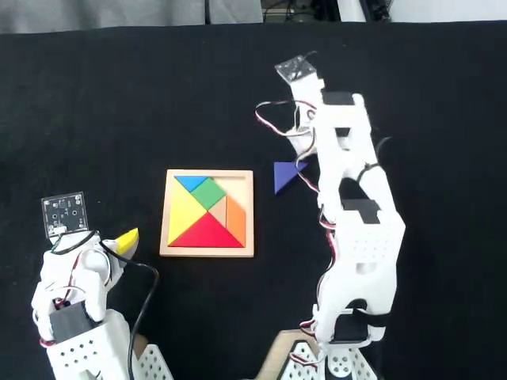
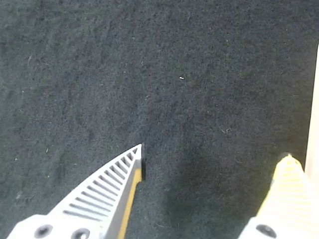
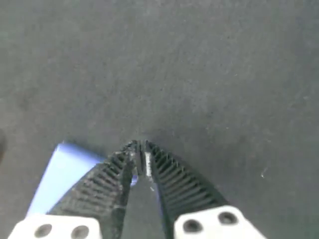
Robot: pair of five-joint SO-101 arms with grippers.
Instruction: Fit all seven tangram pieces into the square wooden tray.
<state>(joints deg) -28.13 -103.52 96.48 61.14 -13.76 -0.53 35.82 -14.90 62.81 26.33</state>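
Note:
The square wooden tray [image 1: 249, 212] lies mid-table holding blue, green, yellow, red and orange pieces; bare wood shows in its far right corner. A dark blue triangle [image 1: 282, 176] lies flat on the black cloth just right of the tray. My right gripper [image 1: 303, 164] is at that triangle's right tip. In the right wrist view its black fingers [image 3: 169, 174] are shut, tips together [image 3: 140, 147], with the blue triangle [image 3: 65, 174] running under one finger. My left gripper [image 2: 214, 154] stands open over bare cloth, left of the tray, its yellow finger [image 1: 127, 240] toward the tray.
A pale strip of the tray's edge [image 2: 315, 99] shows beside the left gripper. Black cloth [image 1: 119, 103] covers the whole table. The right arm's body [image 1: 356, 229] stretches along the right side of the tray.

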